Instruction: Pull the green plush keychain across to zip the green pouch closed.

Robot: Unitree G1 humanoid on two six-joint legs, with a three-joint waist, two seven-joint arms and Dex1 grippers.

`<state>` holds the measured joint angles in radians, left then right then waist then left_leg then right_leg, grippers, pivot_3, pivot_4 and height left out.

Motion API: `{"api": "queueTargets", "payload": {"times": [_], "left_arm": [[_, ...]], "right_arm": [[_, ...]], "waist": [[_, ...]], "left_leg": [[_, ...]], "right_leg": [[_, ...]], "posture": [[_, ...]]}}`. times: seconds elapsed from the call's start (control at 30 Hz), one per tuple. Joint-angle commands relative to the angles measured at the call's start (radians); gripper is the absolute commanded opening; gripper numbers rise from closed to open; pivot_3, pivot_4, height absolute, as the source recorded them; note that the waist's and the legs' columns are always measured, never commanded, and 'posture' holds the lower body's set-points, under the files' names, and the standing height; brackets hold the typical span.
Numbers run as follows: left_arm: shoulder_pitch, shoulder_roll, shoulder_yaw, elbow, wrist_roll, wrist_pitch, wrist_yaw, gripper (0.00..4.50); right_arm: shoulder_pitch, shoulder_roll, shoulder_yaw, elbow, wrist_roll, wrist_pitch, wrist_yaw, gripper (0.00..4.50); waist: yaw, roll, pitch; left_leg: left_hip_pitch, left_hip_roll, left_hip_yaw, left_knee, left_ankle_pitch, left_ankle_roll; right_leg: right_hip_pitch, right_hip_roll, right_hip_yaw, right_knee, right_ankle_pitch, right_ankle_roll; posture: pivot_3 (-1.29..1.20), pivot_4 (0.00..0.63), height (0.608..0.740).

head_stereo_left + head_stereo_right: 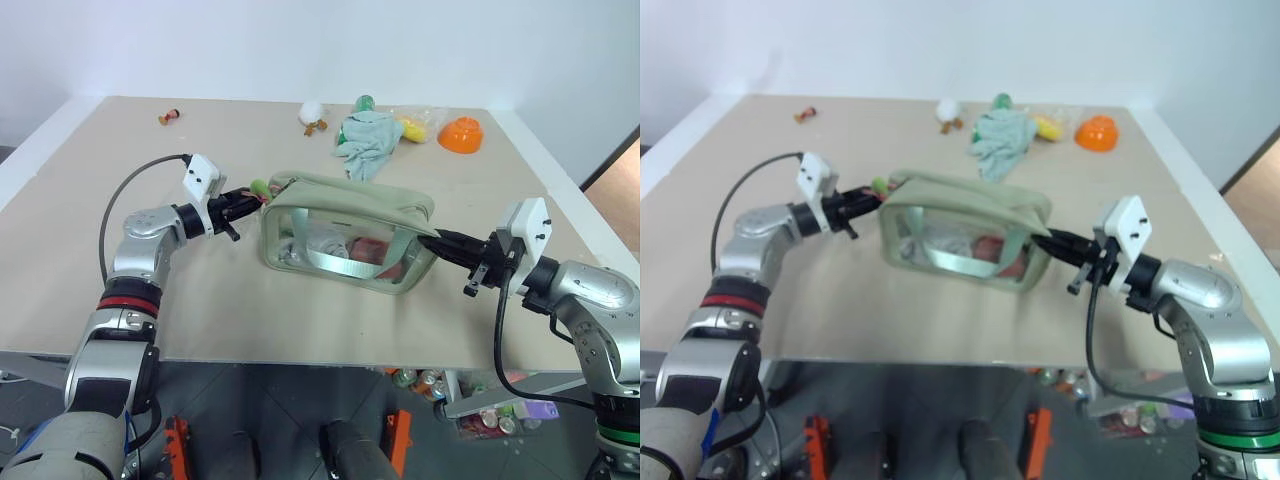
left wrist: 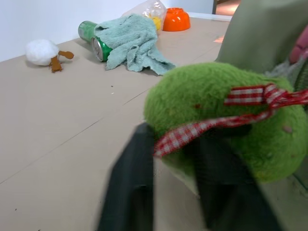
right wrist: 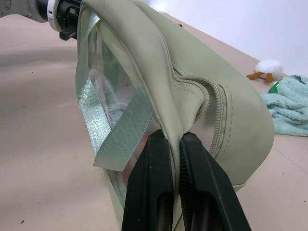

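Green plush keychain (image 2: 216,120) sits right at the tips of the left pincer (image 1: 243,203), whose two black fingers are closed on its near side — the plush bulges just past them, a red-checked ribbon wrapped round it. From there the green pouch (image 1: 345,235) stretches away along its long axis toward the robot's right, standing on the worktop (image 1: 150,290) with its clear window facing the robot. At the far end the right pincer (image 1: 450,243) is closed on a fold of the pouch's end fabric, just beside the zipper's end (image 3: 211,103). So the keychain lies at the pouch's left end, the left arm is plainly the nearer one, and the pull would, I judge, have to run along the top seam toward the right pincer, which anchors the bag.

Hard to make out: the cord and the zip slider — the plush hides them. How much of the zipper stands open along the top cannot be told. Contents behind the window are blurred shapes.
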<state>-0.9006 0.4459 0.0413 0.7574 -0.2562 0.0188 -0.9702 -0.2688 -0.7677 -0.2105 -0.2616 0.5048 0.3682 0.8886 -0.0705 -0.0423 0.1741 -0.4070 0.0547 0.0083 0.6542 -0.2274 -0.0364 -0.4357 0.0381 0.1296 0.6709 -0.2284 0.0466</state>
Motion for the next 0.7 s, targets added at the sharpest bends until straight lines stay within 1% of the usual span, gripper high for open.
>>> {"api": "queueTargets", "payload": {"times": [0.03, 0.27, 0.4, 0.6, 0.7], "left_arm": [[-0.034, 0.013, 0.041, -0.037, -0.021, -0.011, -0.001, 0.02], [-0.056, 0.024, 0.081, -0.131, -0.064, 0.006, 0.01, 0.02], [-0.089, 0.017, 0.103, -0.215, -0.119, 0.04, -0.01, 0.02], [-0.151, -0.022, 0.048, -0.31, -0.125, 0.08, -0.042, 0.02], [-0.182, -0.041, -0.014, -0.321, -0.093, 0.084, -0.083, 0.02]], "right_arm": [[-0.018, -0.012, -0.016, -0.01, -0.007, -0.013, -0.002, 0.0], [-0.022, -0.014, -0.015, -0.007, -0.014, -0.014, 0.005, 0.0], [-0.02, -0.014, -0.019, -0.008, -0.015, -0.012, 0.005, 0.0], [-0.018, -0.011, -0.016, -0.007, -0.02, -0.016, 0.005, 0.0], [-0.02, -0.008, -0.012, -0.006, -0.023, -0.019, 0.003, 0.0]], "waist": [[0.0, 0.0, 0.0], [0.0, 0.0, 0.0], [0.0, 0.0, 0.0], [0.0, 0.0, 0.0], [0.0, 0.0, 0.0]], "left_leg": [[0.0, 0.0, 0.0, 0.0, 0.0, 0.0], [0.0, 0.0, 0.0, 0.0, 0.0, 0.0], [0.0, 0.0, 0.0, 0.0, 0.0, 0.0], [0.0, 0.0, 0.0, 0.0, 0.0, 0.0], [0.0, -0.001, -0.001, 0.001, 0.0, 0.0]], "right_leg": [[0.0, 0.0, 0.0, 0.0, 0.0, 0.0], [0.0, 0.0, 0.0, 0.0, 0.0, 0.0], [0.0, 0.0, 0.0, 0.001, 0.0, 0.0], [0.0, 0.0, 0.0, 0.001, 0.0, 0.0], [0.0, 0.0, 0.0, 0.001, 0.0, 0.0]], "posture": [[0.0, 0.15, 0.738], [0.0, 0.15, 0.738], [0.0, 0.15, 0.738], [0.0, 0.15, 0.738], [0.0, 0.15, 0.738]]}}
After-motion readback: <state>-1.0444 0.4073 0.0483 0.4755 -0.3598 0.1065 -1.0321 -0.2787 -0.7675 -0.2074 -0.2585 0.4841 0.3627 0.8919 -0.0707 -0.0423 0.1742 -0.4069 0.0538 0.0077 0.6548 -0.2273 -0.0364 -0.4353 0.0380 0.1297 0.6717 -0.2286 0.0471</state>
